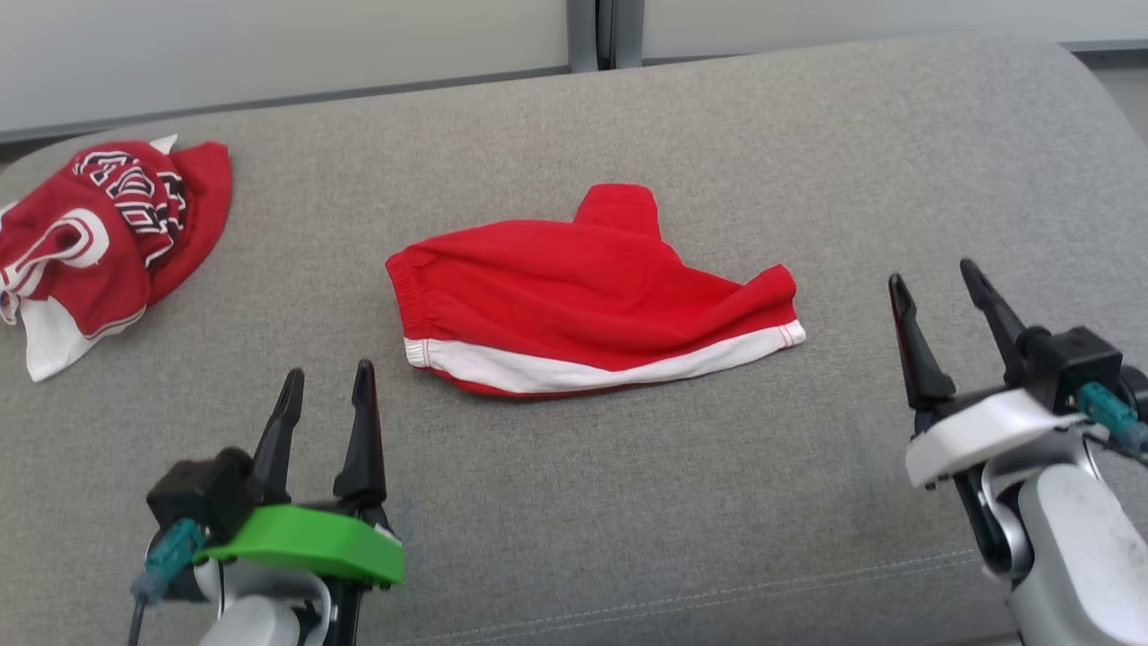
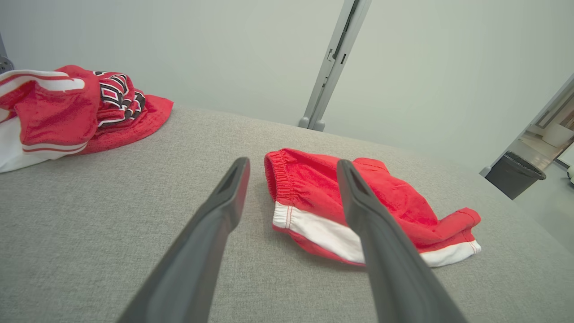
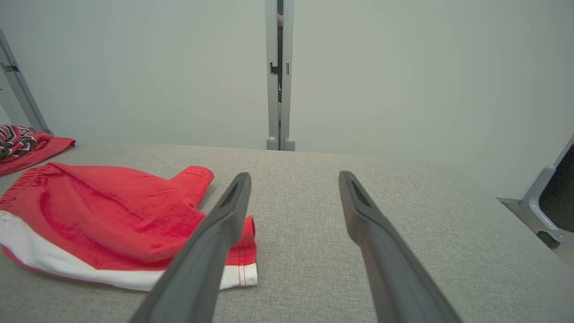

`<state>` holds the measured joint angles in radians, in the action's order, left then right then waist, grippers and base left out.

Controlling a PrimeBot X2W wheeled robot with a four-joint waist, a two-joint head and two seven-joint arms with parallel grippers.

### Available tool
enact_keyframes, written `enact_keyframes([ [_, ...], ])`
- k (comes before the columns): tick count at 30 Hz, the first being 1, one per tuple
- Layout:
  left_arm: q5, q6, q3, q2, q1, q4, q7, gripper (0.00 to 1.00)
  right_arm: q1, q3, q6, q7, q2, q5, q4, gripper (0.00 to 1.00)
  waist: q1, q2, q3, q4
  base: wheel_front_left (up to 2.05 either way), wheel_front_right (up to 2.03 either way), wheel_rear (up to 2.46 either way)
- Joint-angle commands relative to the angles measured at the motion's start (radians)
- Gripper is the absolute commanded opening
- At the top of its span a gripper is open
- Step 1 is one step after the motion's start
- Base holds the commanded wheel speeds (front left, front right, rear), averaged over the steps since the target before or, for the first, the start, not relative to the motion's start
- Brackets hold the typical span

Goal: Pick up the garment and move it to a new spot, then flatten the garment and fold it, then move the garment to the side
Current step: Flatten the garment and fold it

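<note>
The garment (image 1: 99,242), a red jersey with white panels and black white-outlined lettering, lies crumpled at the far left of the grey padded surface (image 1: 628,502). It also shows in the left wrist view as the garment (image 2: 58,112) at upper left, and as a sliver of the garment (image 3: 27,148) at the left edge of the right wrist view. My left gripper (image 1: 328,370) hovers open and empty at the lower left, right of the jersey and apart from it. My right gripper (image 1: 933,272) stands open and empty at the far right.
Red shorts (image 1: 583,287) with a white stripe and elastic waistband lie rumpled in the middle, between the two grippers. A pale wall with a grey post (image 1: 596,36) runs behind the surface. A black bin (image 2: 515,179) stands on the floor beyond the right end.
</note>
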<state>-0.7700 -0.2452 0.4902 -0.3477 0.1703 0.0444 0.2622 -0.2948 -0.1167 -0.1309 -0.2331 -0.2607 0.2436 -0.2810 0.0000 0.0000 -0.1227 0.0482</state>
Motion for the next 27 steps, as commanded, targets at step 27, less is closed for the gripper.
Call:
enact_keyframes([
  [27, 0.12, 0.042, -0.128, 0.064, -0.228, 0.016, 0.003, 1.0, 0.229, 0.038, 0.0, 0.082, 0.139, -0.102, 0.195, 1.0, 0.0, 0.0, 0.123, -0.013, 0.0, 0.0, 0.0],
])
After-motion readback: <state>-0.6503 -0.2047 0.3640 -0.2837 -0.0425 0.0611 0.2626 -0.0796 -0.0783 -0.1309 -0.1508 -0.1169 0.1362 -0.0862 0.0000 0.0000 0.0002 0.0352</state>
